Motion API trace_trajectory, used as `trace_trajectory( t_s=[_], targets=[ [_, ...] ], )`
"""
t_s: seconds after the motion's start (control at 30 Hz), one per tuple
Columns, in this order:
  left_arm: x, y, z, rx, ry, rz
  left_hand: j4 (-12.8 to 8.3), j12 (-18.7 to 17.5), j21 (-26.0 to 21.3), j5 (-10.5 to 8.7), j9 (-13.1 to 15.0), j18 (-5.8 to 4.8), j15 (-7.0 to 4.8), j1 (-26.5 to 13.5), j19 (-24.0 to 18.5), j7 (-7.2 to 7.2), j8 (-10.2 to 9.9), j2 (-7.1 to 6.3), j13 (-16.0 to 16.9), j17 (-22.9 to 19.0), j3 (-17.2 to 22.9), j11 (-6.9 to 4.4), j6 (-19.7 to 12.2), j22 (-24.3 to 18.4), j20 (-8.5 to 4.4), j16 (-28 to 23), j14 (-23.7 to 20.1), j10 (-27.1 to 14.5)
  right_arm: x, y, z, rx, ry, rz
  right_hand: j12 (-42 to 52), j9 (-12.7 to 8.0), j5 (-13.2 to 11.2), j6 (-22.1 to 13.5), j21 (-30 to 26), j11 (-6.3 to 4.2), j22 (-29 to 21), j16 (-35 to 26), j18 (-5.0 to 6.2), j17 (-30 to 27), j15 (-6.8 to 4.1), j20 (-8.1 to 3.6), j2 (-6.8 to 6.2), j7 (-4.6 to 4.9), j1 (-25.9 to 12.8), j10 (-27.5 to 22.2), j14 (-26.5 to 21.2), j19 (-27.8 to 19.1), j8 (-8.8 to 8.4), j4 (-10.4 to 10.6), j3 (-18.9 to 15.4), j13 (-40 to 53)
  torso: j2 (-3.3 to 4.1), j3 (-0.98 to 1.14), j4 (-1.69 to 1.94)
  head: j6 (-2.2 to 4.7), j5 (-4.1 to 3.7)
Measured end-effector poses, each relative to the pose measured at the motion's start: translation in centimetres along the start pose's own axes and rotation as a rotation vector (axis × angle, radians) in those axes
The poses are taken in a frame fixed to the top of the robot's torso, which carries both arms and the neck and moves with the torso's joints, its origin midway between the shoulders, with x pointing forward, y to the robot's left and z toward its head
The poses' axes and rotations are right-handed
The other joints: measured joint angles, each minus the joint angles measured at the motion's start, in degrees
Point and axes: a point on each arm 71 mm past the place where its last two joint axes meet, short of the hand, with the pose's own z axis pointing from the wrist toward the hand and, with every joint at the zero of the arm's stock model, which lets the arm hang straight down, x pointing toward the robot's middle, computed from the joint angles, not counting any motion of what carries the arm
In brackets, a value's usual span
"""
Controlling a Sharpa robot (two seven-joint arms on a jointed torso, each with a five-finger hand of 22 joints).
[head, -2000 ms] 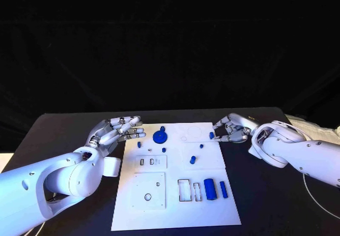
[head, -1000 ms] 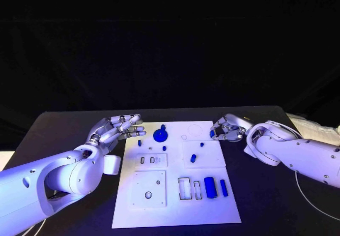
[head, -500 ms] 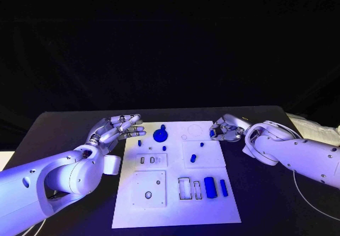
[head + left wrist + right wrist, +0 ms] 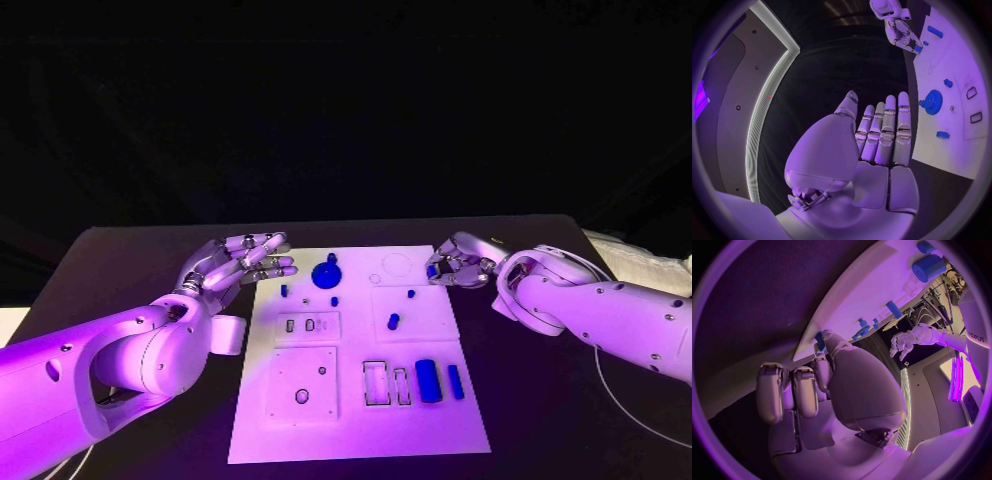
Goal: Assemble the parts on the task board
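The white task board lies in the middle of the black table. On it are a blue gear, several small blue pegs such as one at mid-board, and two blue cylinders near the front. My right hand hovers at the board's far right edge and pinches a small blue part between thumb and finger; the part shows at the fingertips in the right wrist view. My left hand is held beside the board's far left corner, fingers apart and holding nothing, near the gear.
The board has empty rectangular slots next to the cylinders and a square plate with a hole at the front left. Black table surface runs round the board on both sides.
My right hand has drawn slightly in toward the board's far right edge with the small blue part. The left hand has stayed where it was.
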Motion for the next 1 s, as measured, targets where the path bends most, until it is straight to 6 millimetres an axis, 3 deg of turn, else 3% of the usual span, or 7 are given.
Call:
trace_trajectory(
  t_s=[0.3, 0.5, 0.73, 1.0],
  targets=[
    [0.0, 0.0, 0.0, -0.001, -0.001, 0.0, 0.0, 0.0, 0.0, 0.0, 0.0, 0.0, 0.0, 0.0, 0.0, 0.0, 0.0, 0.0, 0.0, 0.0, 0.0, 0.0, 0.0, 0.0, 0.0, 0.0, 0.0, 0.0, 0.0, 0.3, 0.0, -0.007, -0.019, 0.012, 0.3, 0.1, -0.7, 0.2, 0.0, -0.37, 0.0, 0.2, -0.01, 0.0, -0.69, -0.59, 0.6, 0.15, -0.6, -0.1, 0.1, 0.2, 0.7, -0.8, 1.2, 0.0, -0.02, 0.03, -0.01, -0.11, 0.0],
    [-0.2, 0.1, 0.1, -0.001, -0.004, 0.002, 0.0, 0.0, 0.0, 0.0, 0.0, 0.0, 0.0, 0.0, 0.0, 0.0, 0.0, 0.0, 0.0, 0.0, 0.0, 0.0, 0.0, 0.0, 0.0, 0.0, 0.0, 0.0, -0.1, 1.7, 0.0, -0.012, -0.036, 0.059, -0.4, 0.1, -1.1, 0.2, 0.0, -0.68, 0.0, 0.2, -0.01, 0.0, -0.69, -0.8, 1.28, 0.14, -1.3, -0.4, 0.1, 0.0, 0.7, -0.6, 1.4, 0.0, -0.12, 0.0, -0.01, -0.09, -0.03],
    [-0.6, 0.2, 0.4, -0.001, -0.016, 0.008, 0.0, 0.0, 0.0, 0.0, 0.0, 0.0, 0.0, 0.0, 0.0, 0.0, -0.2, 0.0, 0.0, 0.0, 0.0, 0.0, 0.0, 0.0, 0.0, 0.0, 0.0, 0.0, 0.8, 6.4, 0.1, -0.042, -0.011, 0.131, -0.8, 0.1, -1.2, 0.3, 0.0, -0.69, 0.0, 0.1, -0.01, 0.0, -0.68, -0.8, 1.73, 0.13, -1.7, -0.4, 0.1, 0.0, 0.7, -0.5, 1.8, 0.0, -0.37, -0.03, 0.02, -0.19, 0.02],
    [-1.1, 0.4, 0.8, 0.0, -0.029, 0.014, 0.0, 0.0, 0.0, 0.0, 0.0, 0.0, 0.0, 0.0, 0.0, 0.0, -0.2, 0.0, 0.0, 0.0, 0.0, 0.0, 0.0, 0.0, 0.0, 0.0, 0.0, 0.0, 2.9, 12.5, 0.9, -0.107, 0.03, 0.128, -1.0, 0.1, -0.8, 0.2, 0.0, -0.69, 0.0, 0.0, -0.01, 0.0, -0.68, -0.79, 1.73, 0.12, -1.7, -0.4, 0.1, 0.0, 0.7, -0.6, 1.9, 0.0, -0.9, -0.13, 0.37, -1.07, 0.83]
  ],
)
